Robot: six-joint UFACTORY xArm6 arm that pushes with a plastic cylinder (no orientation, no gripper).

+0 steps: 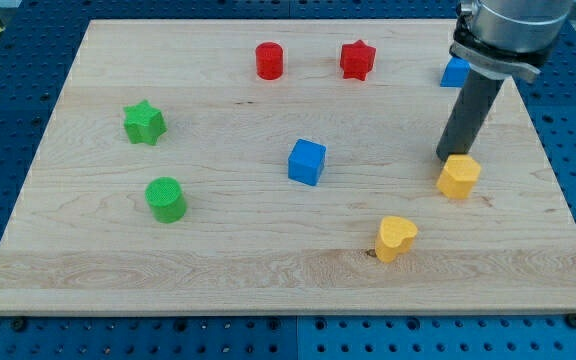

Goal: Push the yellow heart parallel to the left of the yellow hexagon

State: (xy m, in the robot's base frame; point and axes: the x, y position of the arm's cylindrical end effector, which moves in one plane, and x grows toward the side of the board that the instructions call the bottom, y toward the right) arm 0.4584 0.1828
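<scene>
The yellow heart [395, 238] lies on the wooden board toward the view's bottom, right of centre. The yellow hexagon [459, 177] lies up and to the right of it, apart from it. My tip [448, 157] stands at the hexagon's upper left edge, touching or almost touching it. The dark rod rises from there toward the view's top right. The tip is well above and to the right of the heart.
A blue cube [307, 162] sits mid-board. A red cylinder [269, 60] and red star [357, 59] lie near the top. A blue block [454, 72] is partly hidden behind the rod. A green star [144, 122] and green cylinder [166, 199] lie at the left.
</scene>
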